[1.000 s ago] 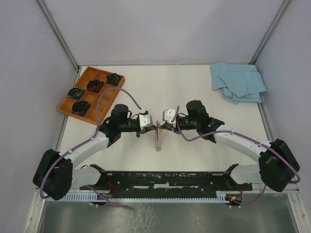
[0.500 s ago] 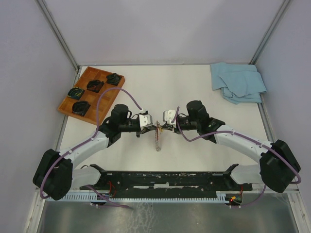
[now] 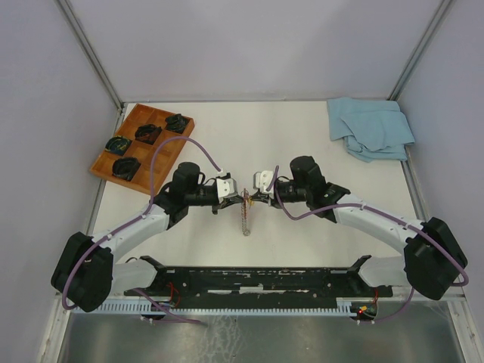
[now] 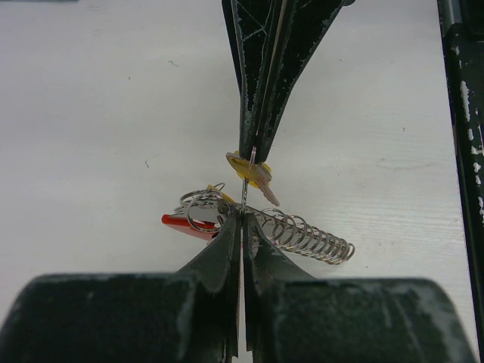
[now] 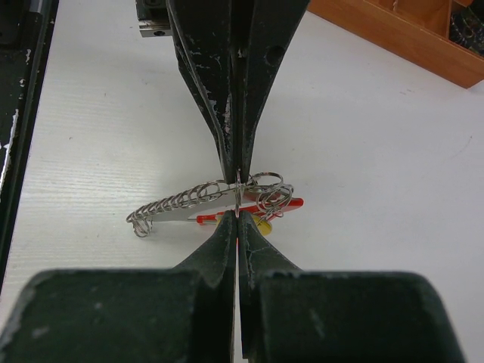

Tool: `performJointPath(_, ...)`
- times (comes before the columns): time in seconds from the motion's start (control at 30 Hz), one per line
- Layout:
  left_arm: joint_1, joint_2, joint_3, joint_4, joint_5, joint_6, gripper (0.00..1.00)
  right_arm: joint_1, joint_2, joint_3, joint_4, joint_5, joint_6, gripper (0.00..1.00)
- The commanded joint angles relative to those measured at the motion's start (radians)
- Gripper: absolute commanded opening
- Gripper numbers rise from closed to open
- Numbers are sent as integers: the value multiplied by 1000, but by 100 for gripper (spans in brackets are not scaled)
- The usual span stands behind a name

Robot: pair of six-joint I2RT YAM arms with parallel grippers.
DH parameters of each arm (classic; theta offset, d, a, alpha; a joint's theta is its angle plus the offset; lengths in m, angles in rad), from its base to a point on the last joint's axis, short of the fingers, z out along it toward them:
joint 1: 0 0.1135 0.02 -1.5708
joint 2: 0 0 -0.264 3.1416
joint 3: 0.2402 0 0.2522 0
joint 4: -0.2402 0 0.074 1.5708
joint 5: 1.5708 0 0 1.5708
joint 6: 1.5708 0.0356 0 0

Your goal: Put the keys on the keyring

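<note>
From above, the spot mid-table where the two sets of fingertips meet is too small to read, and no other keys can be picked out. In the wrist views the keyring [image 4: 244,190] shows edge-on as a thin wire line. Whether the yellow-headed key [image 4: 249,171] is threaded on it or only beside it is unclear. The left gripper [image 4: 242,221] is pinched tight on that wire from one side, and the right gripper [image 4: 252,155] is closed on it from the other (the yellow head sits right at its tips). A glossy curved red strap [image 4: 185,221] and a chain [image 4: 310,239] of shiny silver loops trail over the matte white table [image 4: 91,113].
</note>
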State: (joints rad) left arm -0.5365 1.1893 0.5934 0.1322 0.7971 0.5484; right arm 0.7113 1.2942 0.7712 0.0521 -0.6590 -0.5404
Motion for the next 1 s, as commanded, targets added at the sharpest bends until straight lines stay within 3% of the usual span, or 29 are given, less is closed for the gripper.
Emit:
performJointPath(0.0, -3, -10, 28, 33, 39, 27, 3, -2, 9, 54, 40, -25, -3, 1)
performJointPath(0.97, -4, -1, 34, 24, 40, 32, 3, -3, 0, 55, 2, -1, -28, 1)
